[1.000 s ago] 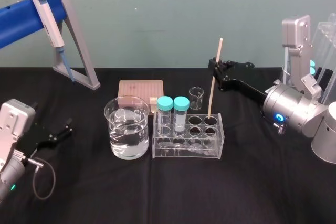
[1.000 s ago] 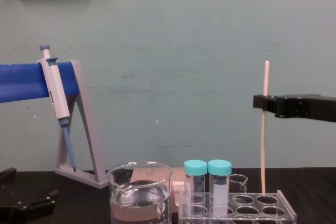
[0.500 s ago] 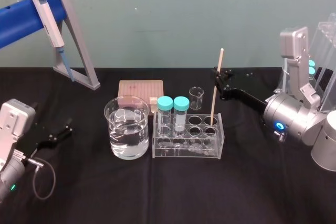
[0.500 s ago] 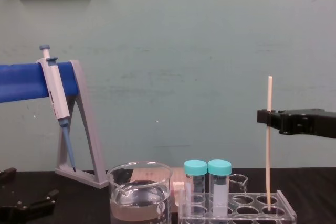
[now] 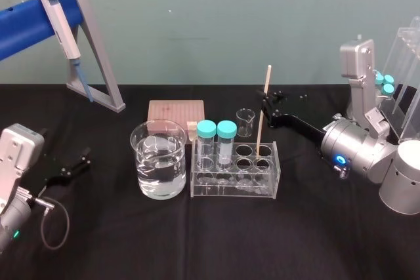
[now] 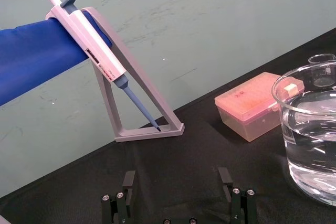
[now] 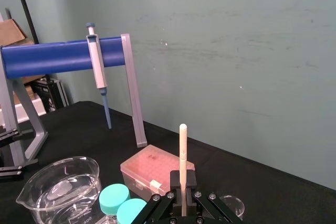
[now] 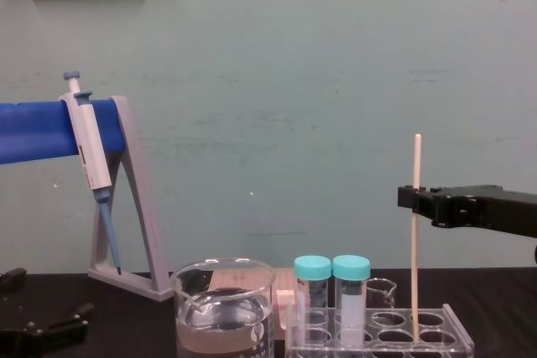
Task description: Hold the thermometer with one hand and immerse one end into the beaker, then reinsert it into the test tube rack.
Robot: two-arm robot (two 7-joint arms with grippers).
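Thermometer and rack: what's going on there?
The right end effector grips the thin cream-white rod thermometer, whose lower end sits in a hole of the clear acrylic test tube rack. The large clear glass beaker of water stands left of it. The left end effector sits open and idle at far left.

Matt black cloth covers the desk [image 5: 315,227], the beaker [image 5: 144,162] is smooth glossy glass, the test tube rack [image 5: 233,189] glossy clear plastic, the thermometer [image 5: 261,129] matt cream, the right gripper [image 5: 265,104] matt black.
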